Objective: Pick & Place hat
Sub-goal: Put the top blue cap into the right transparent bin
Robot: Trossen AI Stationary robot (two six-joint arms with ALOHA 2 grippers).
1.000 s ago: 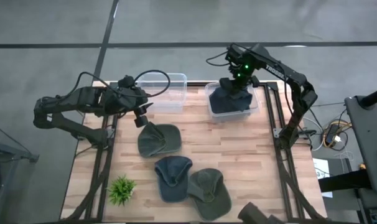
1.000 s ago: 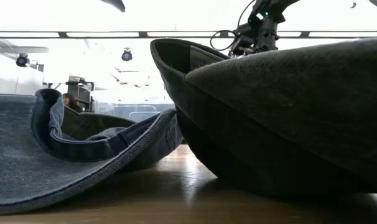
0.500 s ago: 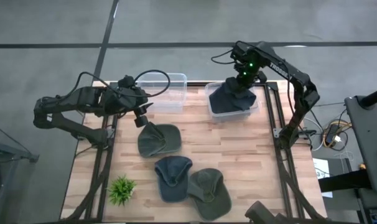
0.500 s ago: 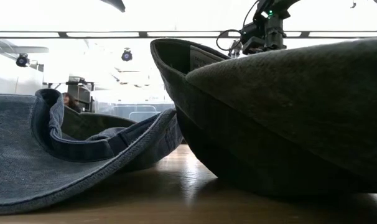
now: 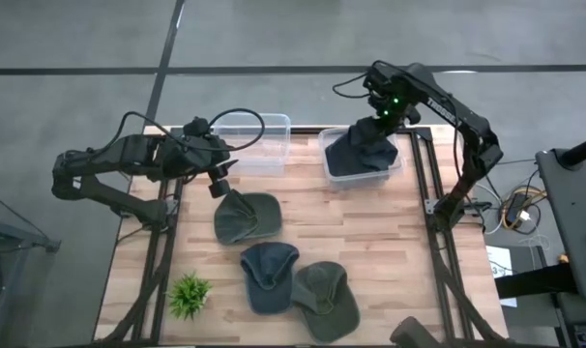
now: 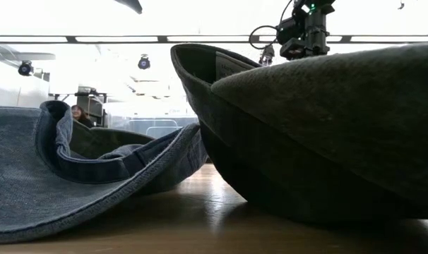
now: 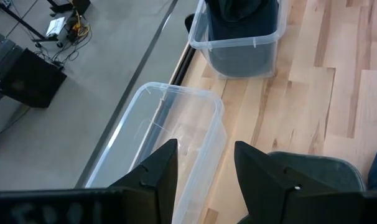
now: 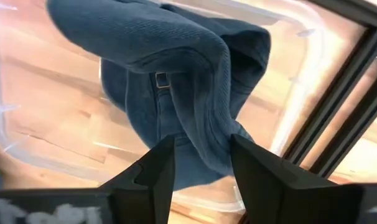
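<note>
We are at the release step of placing a hat. Our right gripper (image 5: pixel 381 124) hangs over the right-hand clear bin (image 5: pixel 330 174) at the far edge of the table (image 5: pixel 390 232), and in its wrist view the fingers (image 8: pixel 154 171) stand apart with a gap between them, holding nothing. The dark blue hat (image 8: pixel 176 106) lies bunched in that bin, one fold standing high, part of it draped near the far rim; we judge it dropped in but not lying flat.

Our left gripper (image 5: pixel 219 182) waits near the left end of the table, just beside the empty clear bin (image 7: pixel 170 149), its fingers (image 7: pixel 154 177) parted and empty. Just near of it lies an olive hat (image 5: pixel 247 217). Further toward the near edge sit a blue hat (image 5: pixel 268 275) and a second olive hat (image 5: pixel 326 298), touching or overlapping each other, with a small green plant (image 5: pixel 189 294) off to their left.

Three hats remain on the wood, so the task looks under halfway. Next, we reckon the right arm must lift clear of the bin without snagging the raised fold, then reach for one of the hats, while the left gripper sits best placed to pinch the olive hat's brim and carry it to the empty bin
</note>
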